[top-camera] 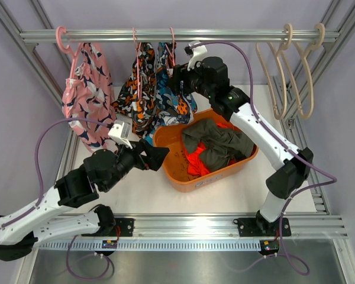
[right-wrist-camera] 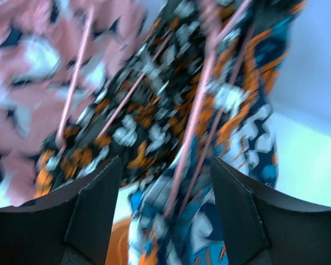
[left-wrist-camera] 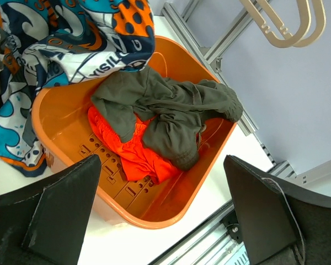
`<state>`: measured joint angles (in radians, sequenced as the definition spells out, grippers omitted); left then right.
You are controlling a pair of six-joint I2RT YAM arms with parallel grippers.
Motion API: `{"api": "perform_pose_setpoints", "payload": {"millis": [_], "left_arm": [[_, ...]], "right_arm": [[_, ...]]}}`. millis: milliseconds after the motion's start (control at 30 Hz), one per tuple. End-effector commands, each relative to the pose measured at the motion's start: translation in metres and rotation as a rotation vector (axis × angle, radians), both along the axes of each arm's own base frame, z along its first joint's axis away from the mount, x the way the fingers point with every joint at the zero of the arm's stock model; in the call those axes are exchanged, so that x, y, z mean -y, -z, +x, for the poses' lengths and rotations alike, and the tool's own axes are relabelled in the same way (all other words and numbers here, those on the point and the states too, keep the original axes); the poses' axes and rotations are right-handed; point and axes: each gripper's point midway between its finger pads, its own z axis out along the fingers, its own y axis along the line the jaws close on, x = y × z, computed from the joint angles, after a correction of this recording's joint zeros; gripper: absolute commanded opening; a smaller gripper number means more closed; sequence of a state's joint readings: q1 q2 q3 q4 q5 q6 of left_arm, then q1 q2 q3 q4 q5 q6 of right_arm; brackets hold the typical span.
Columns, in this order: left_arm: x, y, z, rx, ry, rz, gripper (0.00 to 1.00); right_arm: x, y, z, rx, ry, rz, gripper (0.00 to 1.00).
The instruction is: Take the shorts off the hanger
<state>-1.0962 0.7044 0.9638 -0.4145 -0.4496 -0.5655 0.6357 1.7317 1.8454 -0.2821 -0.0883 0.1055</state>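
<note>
The right gripper (right-wrist-camera: 165,187) had its fingers apart and clamped on nothing. It was aimed at the blue print shorts (right-wrist-camera: 209,221) hanging on a pink hanger (right-wrist-camera: 194,118) from the rail (top-camera: 225,35), in a blurred view. The left gripper (left-wrist-camera: 160,165), wide open and empty, hovered by the orange tub (left-wrist-camera: 60,118), where olive shorts (left-wrist-camera: 171,105) and red shorts (left-wrist-camera: 135,154) lay. The step looked like reaching for another pair. Next, the fingers would need to pinch the cloth and draw it down off the hanger.

Three printed shorts (top-camera: 87,89) (top-camera: 139,89) (top-camera: 171,97) on three pink hangers (top-camera: 63,36), two plain shorts (top-camera: 216,142) (top-camera: 198,161) in one orange basket (top-camera: 183,180), seemingly two empty beige hangers (top-camera: 280,83) (top-camera: 310,77), one rail (top-camera: 236,35), two robot arms (top-camera: 77,189) (top-camera: 260,133).
</note>
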Motion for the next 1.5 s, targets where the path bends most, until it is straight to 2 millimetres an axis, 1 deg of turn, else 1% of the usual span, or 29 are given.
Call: {"api": "perform_pose_setpoints", "payload": {"millis": [0,33,67,100,167,200,233,267,300,333,367,400,433,500,533,600,633,667,700,733,833,1000,1100,1133,1200,1267,1333,1400,1467], "left_arm": [[-0.011,-0.008,0.004,0.005,-0.061,-0.053,0.99],[-0.012,-0.008,0.004,0.005,-0.062,-0.053,0.99],[-0.013,-0.007,0.004,0.009,-0.066,-0.049,0.99],[-0.014,-0.008,0.004,0.011,-0.066,-0.051,0.99],[-0.015,-0.008,0.004,0.017,-0.07,-0.047,0.99],[-0.016,-0.008,0.005,0.019,-0.072,-0.044,0.99],[-0.015,-0.009,0.005,0.022,-0.071,-0.045,0.99],[-0.016,-0.01,0.006,0.026,-0.073,-0.041,0.99],[-0.015,-0.009,0.006,0.028,-0.071,-0.037,0.99],[-0.015,-0.01,0.006,0.03,-0.072,-0.039,0.99],[-0.015,-0.011,0.006,0.034,-0.072,-0.038,0.99],[-0.015,-0.011,0.006,0.034,-0.072,-0.035,0.99],[-0.015,-0.011,0.006,0.035,-0.07,-0.038,0.99],[-0.015,-0.011,0.006,0.038,-0.068,-0.038,0.99],[-0.016,-0.012,0.005,0.04,-0.068,-0.038,0.99],[-0.016,-0.011,0.005,0.039,-0.068,-0.037,0.99],[-0.016,-0.011,0.005,0.039,-0.068,-0.039,0.99],[-0.016,-0.011,0.005,0.04,-0.067,-0.04,0.99],[-0.016,-0.011,0.005,0.038,-0.067,-0.042,0.99],[-0.017,-0.012,0.005,0.04,-0.068,-0.042,0.99],[-0.017,-0.01,0.004,0.036,-0.067,-0.047,0.99],[-0.016,-0.011,0.004,0.038,-0.065,-0.054,0.99],[-0.016,-0.011,0.005,0.036,-0.066,-0.052,0.99],[-0.016,-0.011,0.004,0.036,-0.065,-0.05,0.99],[-0.016,-0.012,0.004,0.036,-0.066,-0.053,0.99],[-0.017,-0.013,0.004,0.037,-0.068,-0.054,0.99],[-0.018,-0.014,0.004,0.038,-0.068,-0.057,0.99],[-0.018,-0.014,0.004,0.037,-0.068,-0.055,0.99],[-0.018,-0.014,0.004,0.038,-0.068,-0.057,0.99]], "right_arm": [[0.016,-0.07,0.031,0.162,0.2,0.158,0.7],[0.014,-0.076,0.033,0.174,0.199,0.165,0.69],[0.011,-0.069,0.039,0.166,0.205,0.157,0.68],[0.009,-0.07,0.041,0.172,0.2,0.163,0.66],[0.003,-0.069,0.045,0.182,0.189,0.163,0.58],[-0.001,-0.073,0.044,0.202,0.172,0.168,0.54],[-0.005,-0.075,0.043,0.212,0.162,0.168,0.47],[-0.008,-0.071,0.046,0.213,0.16,0.161,0.42],[-0.01,-0.072,0.046,0.219,0.159,0.158,0.41],[-0.012,-0.077,0.046,0.225,0.157,0.166,0.4],[-0.015,-0.072,0.049,0.213,0.157,0.164,0.32],[-0.016,-0.07,0.051,0.203,0.159,0.16,0.29],[-0.016,-0.075,0.051,0.207,0.159,0.169,0.28],[-0.019,-0.068,0.055,0.192,0.162,0.154,0.27],[-0.018,-0.076,0.055,0.2,0.167,0.16,0.27],[-0.019,-0.066,0.06,0.179,0.183,0.135,0.27],[-0.017,-0.07,0.062,0.187,0.192,0.135,0.27],[-0.018,-0.065,0.065,0.178,0.201,0.122,0.29],[-0.016,-0.061,0.066,0.167,0.218,0.108,0.33],[-0.015,-0.061,0.067,0.165,0.221,0.105,0.35],[-0.017,-0.053,0.069,0.161,0.226,0.08,0.36],[-0.019,-0.042,0.075,0.157,0.234,0.047,0.27],[-0.025,-0.039,0.073,0.149,0.199,0.044,0.12],[-0.027,-0.042,0.07,0.15,0.184,0.051,0.0],[-0.028,-0.054,0.066,0.169,0.164,0.084,0.0],[-0.026,-0.078,0.059,0.209,0.152,0.126,0.0],[-0.022,-0.114,0.049,0.282,0.138,0.182,0.0],[-0.018,-0.144,0.039,0.336,0.118,0.222,0.0],[-0.013,-0.163,0.03,0.359,0.108,0.256,0.0]]}}
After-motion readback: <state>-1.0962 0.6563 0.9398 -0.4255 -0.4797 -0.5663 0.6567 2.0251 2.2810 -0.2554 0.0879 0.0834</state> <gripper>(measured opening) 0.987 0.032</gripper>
